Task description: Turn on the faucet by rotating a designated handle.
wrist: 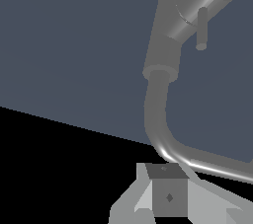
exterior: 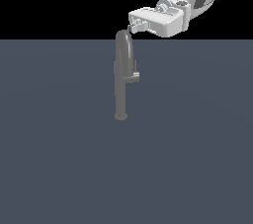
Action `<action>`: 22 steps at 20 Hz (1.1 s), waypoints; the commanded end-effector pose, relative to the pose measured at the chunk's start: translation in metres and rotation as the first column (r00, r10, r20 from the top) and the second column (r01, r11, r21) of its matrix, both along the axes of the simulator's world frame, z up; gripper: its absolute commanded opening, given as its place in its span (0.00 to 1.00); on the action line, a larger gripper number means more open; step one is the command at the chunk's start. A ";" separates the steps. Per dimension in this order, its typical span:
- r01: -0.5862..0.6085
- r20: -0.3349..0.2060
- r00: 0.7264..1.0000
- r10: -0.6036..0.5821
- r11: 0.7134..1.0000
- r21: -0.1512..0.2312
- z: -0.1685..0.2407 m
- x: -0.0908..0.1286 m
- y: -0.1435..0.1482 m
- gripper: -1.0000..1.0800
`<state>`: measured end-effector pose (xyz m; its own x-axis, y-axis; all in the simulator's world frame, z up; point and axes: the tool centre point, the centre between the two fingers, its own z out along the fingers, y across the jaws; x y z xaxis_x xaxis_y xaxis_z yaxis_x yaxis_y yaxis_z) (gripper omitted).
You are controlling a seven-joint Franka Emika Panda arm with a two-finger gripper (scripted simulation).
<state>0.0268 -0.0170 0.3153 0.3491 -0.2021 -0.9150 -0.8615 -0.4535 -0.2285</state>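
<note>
Where the grey-blue surface (exterior: 59, 159) runs back toward its far edge, stands the faucet (exterior: 122, 77), upright near the middle, flared foot planted, arched top rising just past that edge against black. Partway up the pipe, the handle (exterior: 135, 75): short stub jutting toward the exterior view's right, squarish tip. In the wrist view, same handle (wrist: 201, 28) seen as a small peg off the thick body, pipe curving away below. Above the arch, the gripper (exterior: 132, 26), white, reaching in from the upper right, fingertips right at the curved top; contact not resolvable. Jaw gap: cannot tell; nothing visibly held.
</note>
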 end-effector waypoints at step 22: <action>0.327 -0.351 0.904 -0.243 0.922 0.205 -0.106 0.031 -0.008 0.00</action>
<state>0.0579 -0.0248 0.2096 0.0008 0.0013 -1.0000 -0.9897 -0.1430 -0.0010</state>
